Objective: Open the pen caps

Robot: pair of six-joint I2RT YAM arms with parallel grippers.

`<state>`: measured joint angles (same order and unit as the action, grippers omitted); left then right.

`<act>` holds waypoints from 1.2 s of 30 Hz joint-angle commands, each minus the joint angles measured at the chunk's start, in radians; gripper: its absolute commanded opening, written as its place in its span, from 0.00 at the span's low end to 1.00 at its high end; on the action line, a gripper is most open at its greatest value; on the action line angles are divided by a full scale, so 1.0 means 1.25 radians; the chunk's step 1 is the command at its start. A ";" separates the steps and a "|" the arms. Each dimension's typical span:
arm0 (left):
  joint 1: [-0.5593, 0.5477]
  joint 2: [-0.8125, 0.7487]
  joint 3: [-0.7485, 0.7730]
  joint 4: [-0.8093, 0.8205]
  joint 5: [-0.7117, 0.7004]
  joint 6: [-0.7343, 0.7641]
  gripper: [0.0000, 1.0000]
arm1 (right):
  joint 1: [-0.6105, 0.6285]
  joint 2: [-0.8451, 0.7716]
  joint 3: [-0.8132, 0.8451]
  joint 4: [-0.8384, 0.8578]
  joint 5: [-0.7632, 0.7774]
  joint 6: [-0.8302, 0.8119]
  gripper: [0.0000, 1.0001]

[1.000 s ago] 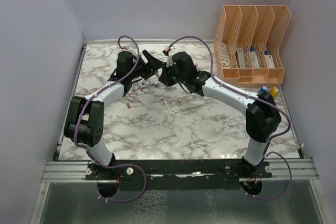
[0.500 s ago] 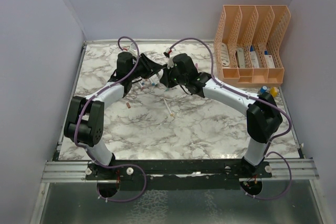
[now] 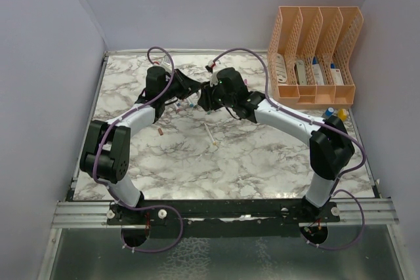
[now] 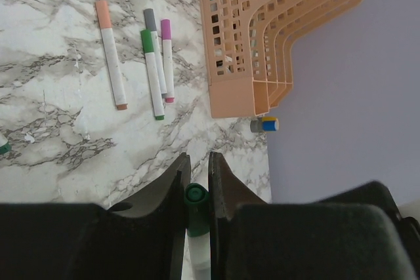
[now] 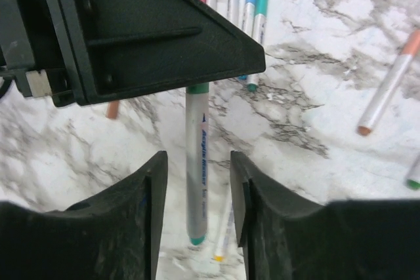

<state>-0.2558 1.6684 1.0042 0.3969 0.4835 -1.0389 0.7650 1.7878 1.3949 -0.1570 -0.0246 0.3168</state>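
My left gripper [image 4: 196, 162] is shut on the green cap [image 4: 195, 202] of a white-barrelled pen [image 5: 196, 162], held above the marble table. The pen's barrel hangs between the fingers of my right gripper [image 5: 197, 162], which stands open with a gap on each side. In the top view the left gripper [image 3: 192, 88] and the right gripper [image 3: 205, 96] meet at the table's far middle, and the held pen is hidden between them. Capped pens lie below: orange [image 4: 110, 54], green [image 4: 152, 73], pink [image 4: 167, 60], and a cluster with a teal one [image 5: 259, 24].
A peach lattice organiser [image 3: 314, 57] stands at the back right, with small blue and yellow items [image 3: 333, 113] in front of it. A lone pen [image 3: 210, 134] and a small orange cap [image 3: 162, 132] lie on the marble nearer the arms.
The left gripper has shut on the green cap end of the pen. The right gripper, shut before, has opened and let go of the barrel.
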 commanded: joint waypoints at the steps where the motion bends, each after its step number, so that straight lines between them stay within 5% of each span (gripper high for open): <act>1: -0.003 -0.031 -0.009 0.041 0.026 -0.001 0.00 | 0.005 -0.006 0.029 -0.009 0.003 -0.014 0.56; 4: -0.003 -0.039 -0.008 0.041 0.030 -0.001 0.00 | 0.005 0.008 0.042 -0.016 -0.002 -0.015 0.70; 11: -0.002 -0.053 -0.004 0.039 0.038 -0.003 0.00 | 0.005 0.052 0.091 -0.045 -0.013 -0.015 0.67; 36: -0.017 -0.054 -0.024 0.014 0.018 0.038 0.00 | 0.005 0.102 0.144 -0.066 -0.026 -0.014 0.01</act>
<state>-0.2642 1.6360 0.9798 0.4171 0.5056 -1.0222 0.7650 1.9102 1.5623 -0.2356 -0.0395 0.3042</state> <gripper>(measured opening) 0.165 0.147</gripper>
